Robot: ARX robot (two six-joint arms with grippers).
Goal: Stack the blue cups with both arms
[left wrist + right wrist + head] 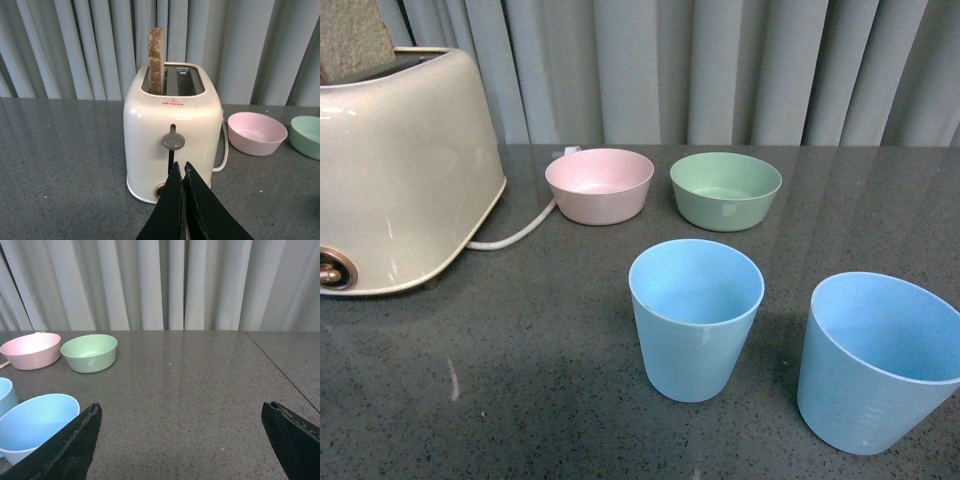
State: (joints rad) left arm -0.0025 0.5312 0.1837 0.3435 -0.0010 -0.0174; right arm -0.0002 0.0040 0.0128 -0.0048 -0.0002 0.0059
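Observation:
Two light blue cups stand upright and apart on the dark grey table. One blue cup is near the middle and the other blue cup is at the front right. Neither arm shows in the front view. My left gripper is shut and empty, pointing at the toaster; no cup shows in the left wrist view. My right gripper is open wide and empty above bare table. One blue cup stands beside its left finger, and the rim of the other cup shows at the frame edge.
A cream toaster with a slice of bread stands at the far left, its cord trailing on the table. A pink bowl and a green bowl sit behind the cups. Grey curtains hang behind.

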